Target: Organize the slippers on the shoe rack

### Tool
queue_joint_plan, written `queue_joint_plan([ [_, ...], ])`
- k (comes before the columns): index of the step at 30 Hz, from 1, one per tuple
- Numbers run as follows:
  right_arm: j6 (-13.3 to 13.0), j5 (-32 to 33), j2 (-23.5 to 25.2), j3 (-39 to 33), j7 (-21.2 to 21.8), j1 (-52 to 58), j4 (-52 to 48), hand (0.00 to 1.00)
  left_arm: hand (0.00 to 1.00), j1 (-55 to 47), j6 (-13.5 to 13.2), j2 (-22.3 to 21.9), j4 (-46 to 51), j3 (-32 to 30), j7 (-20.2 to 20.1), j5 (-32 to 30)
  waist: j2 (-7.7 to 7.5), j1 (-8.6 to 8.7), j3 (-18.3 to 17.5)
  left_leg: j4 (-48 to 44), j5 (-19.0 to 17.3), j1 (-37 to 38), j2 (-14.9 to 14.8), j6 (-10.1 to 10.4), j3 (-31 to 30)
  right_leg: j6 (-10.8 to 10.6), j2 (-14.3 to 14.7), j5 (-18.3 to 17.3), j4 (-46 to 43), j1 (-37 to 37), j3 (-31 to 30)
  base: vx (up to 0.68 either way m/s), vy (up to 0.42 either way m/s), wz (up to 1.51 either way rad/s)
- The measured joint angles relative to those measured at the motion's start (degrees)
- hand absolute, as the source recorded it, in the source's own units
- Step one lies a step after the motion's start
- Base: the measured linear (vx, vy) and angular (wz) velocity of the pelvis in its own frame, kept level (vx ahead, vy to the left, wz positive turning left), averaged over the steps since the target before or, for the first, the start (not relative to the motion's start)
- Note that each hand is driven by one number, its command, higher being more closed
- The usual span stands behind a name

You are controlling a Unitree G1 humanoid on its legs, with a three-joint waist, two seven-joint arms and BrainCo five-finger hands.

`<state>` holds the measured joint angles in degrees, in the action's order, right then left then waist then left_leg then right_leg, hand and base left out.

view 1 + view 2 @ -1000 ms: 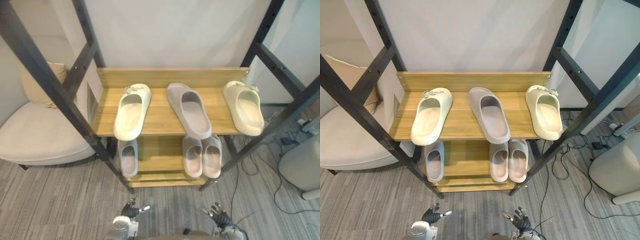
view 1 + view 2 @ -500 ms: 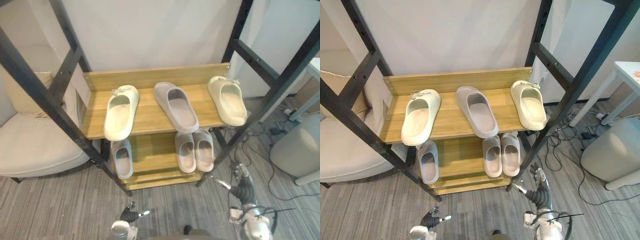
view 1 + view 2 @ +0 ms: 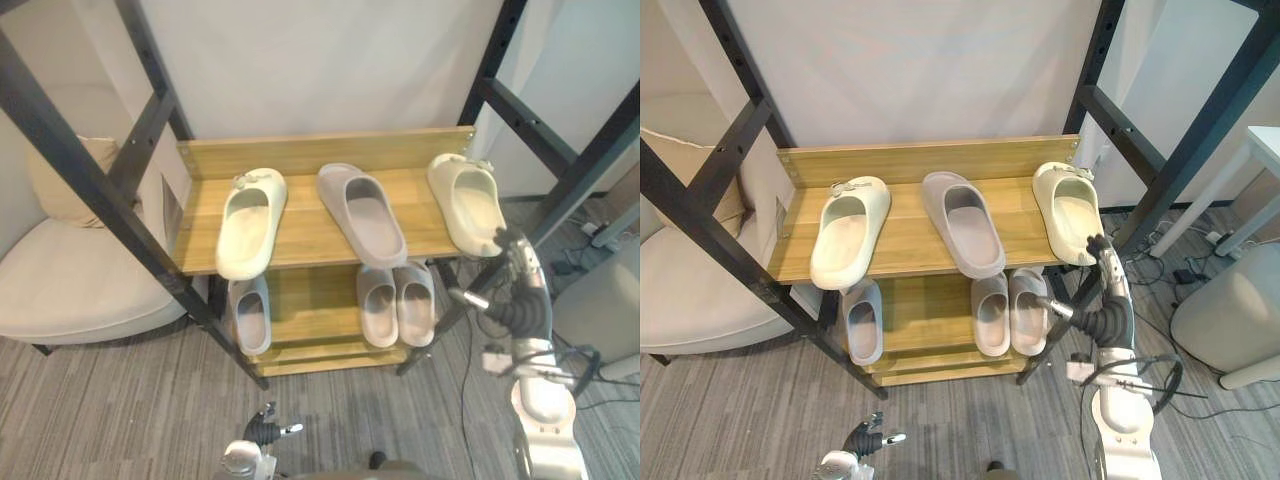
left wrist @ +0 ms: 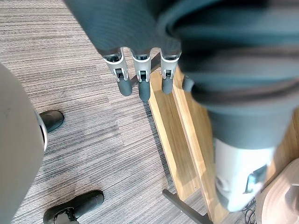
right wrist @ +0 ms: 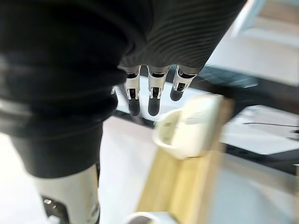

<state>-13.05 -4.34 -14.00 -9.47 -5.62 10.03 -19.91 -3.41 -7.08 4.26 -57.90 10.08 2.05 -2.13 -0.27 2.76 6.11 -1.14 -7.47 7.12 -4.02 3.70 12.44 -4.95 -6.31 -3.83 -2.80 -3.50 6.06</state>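
right arm (image 3: 1122, 425) upright beside right front post of shoe rack (image 3: 330, 152). right robot hand (image 3: 1108, 320) level with rack's lower shelf, fingers (image 5: 153, 99) straight, tips up near top shelf's right front edge, thumb out toward rack, empty. left robot hand (image 3: 262, 430) low, well in front of rack, fingers (image 4: 142, 86) straight, empty.

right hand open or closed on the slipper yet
Open: the right hand has straight fingers near the cream slipper on the top shelf, holding nothing.

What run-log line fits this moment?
right hand: open, beside right cream slipper | left hand: open, low | grey slipper, left cream slipper: on top shelf
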Motion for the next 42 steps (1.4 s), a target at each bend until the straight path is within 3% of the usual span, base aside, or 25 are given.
queue_joint_plan([
  [9, -0.17, 2.23, -4.91, 0.05, -0.02, -10.14, 1.85, 0.0, 0.0, -0.01, -0.01, 0.06, 0.41, -0.02, -0.2, 0.02, -0.77, -0.37, -0.34, -0.03, 0.4, -0.46, 0.96, -0.5, -2.27, -0.25, -0.76, -0.3, 0.0, -0.47, 0.92, 0.01, -0.002, 0.14],
  [19, 0.78, 3.24, -11.57, 2.67, -0.17, -22.08, 17.94, 0.0, 0.0, -0.02, 0.03, 0.13, 0.49, 0.05, -1.23, 0.04, -1.8, -0.54, -0.87, 0.84, 1.62, -0.98, 1.01, -0.25, -3.73, -0.23, -0.74, -0.28, 0.13, -0.42, 2.46, -0.01, -0.019, 0.08],
  [42, 4.42, 4.41, -13.57, 11.88, -1.22, -43.35, 43.57, 0.0, 0.0, -0.03, -0.2, 0.5, 3.44, 0.53, -1.16, 2.26, -3.36, -2.68, 1.13, 4.87, 5.39, -3.07, 1.73, -0.68, -7.06, 0.42, -0.95, 1.73, 3.05, 0.28, 5.9, -0.01, -0.01, 0.07],
])
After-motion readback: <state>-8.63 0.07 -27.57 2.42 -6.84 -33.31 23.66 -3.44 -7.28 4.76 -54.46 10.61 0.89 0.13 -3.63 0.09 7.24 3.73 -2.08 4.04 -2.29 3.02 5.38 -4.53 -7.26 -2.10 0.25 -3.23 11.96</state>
